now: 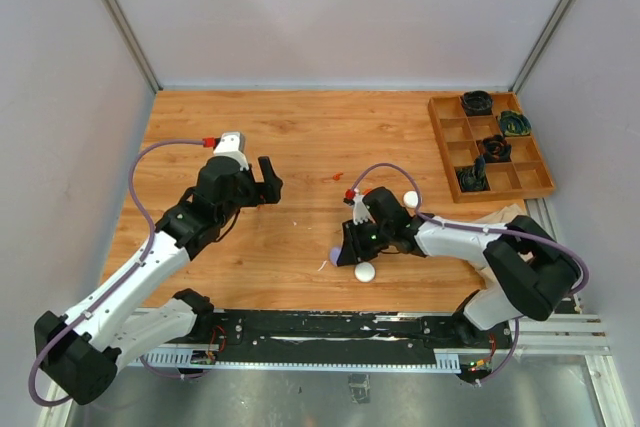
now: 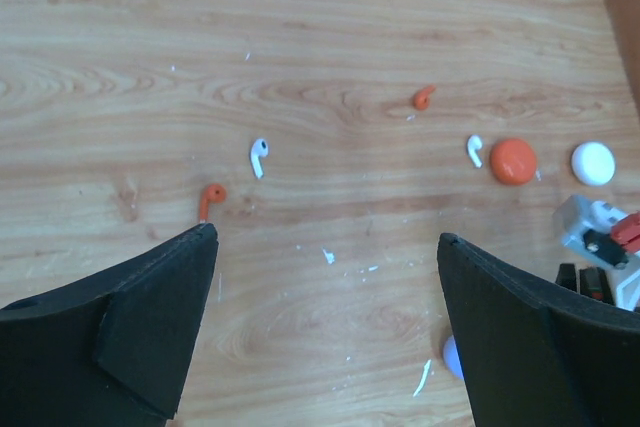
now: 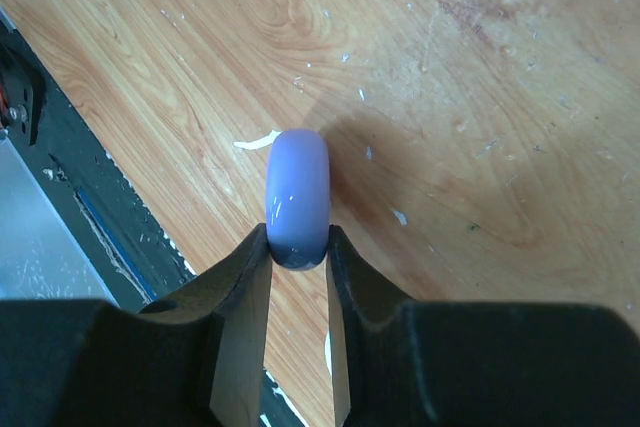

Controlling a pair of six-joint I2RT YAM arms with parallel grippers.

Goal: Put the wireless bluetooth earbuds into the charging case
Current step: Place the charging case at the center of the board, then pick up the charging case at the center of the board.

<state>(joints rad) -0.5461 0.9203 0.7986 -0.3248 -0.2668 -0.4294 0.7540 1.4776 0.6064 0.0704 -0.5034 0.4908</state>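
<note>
My right gripper (image 1: 345, 249) is shut on a lilac round puck (image 3: 297, 195), held on edge just above the table; the puck also shows in the top view (image 1: 336, 254). My left gripper (image 1: 271, 179) is open and empty over bare wood, to the left. The left wrist view shows two orange-red earbuds (image 2: 210, 197) (image 2: 424, 97) and two white earbuds (image 2: 259, 156) (image 2: 474, 150) lying loose ahead of the open left gripper (image 2: 327, 237). A red puck (image 2: 513, 160) and a white puck (image 2: 593, 163) lie beyond them. No pale purple earbud shows.
A second white puck (image 1: 364, 271) lies just right of the lilac one, near the front edge. A wooden compartment tray (image 1: 505, 194) with dark items stands at the back right. A white sliver (image 3: 258, 142) lies by the lilac puck. The black rail (image 1: 330, 332) runs along the near edge.
</note>
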